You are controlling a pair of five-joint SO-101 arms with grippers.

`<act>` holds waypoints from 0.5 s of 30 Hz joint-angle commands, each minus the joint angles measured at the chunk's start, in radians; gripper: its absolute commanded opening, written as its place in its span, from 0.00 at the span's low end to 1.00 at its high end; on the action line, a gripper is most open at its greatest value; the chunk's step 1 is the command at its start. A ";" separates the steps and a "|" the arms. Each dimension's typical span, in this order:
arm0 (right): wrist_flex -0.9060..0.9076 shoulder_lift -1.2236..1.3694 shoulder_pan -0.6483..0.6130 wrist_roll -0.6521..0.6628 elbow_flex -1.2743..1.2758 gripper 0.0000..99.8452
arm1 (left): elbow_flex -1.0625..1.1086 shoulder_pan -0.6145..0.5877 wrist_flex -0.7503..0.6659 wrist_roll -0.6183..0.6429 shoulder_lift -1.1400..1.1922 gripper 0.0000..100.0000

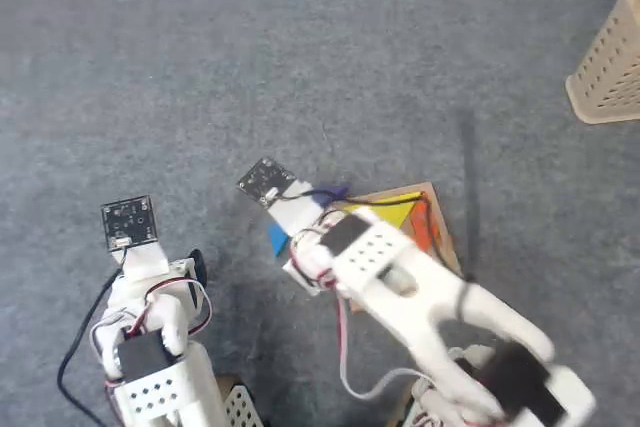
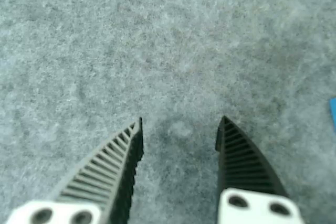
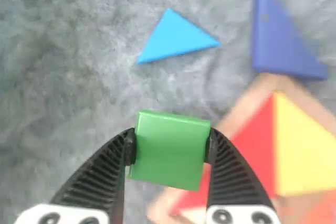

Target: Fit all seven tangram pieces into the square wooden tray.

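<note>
Two flat wooden triangles, one red and one yellow, already lay inside the square wooden tray, meeting along a shared edge. The right gripper was clamped on a green square wooden piece, its jaws pressing two opposite sides. It hung over the tray's corner, partly above the rim and partly above the grey carpet. Outside the tray, a light blue triangle lay flat on the carpet, apart from the rim. A dark blue triangle lay just beside the tray's corner; whether it touched the wood could not be told. The left gripper hung over bare carpet with its jaws spread wide and nothing between them.

The step in hand looked like seating the green square, with the task well short of done, since at least two pieces lay outside the tray. The next move would call for carrying the square inward past the rim and turning it so its edges lined up with the free space beside the red triangle. It should then be lowered flat before the jaws let go. A tilted release might leave the square propped on the rim or on a neighbouring piece.
</note>
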 commanded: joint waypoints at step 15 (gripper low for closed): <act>0.182 -0.360 0.446 0.658 0.222 0.06 | -0.013 -0.005 0.003 -0.006 -0.020 0.22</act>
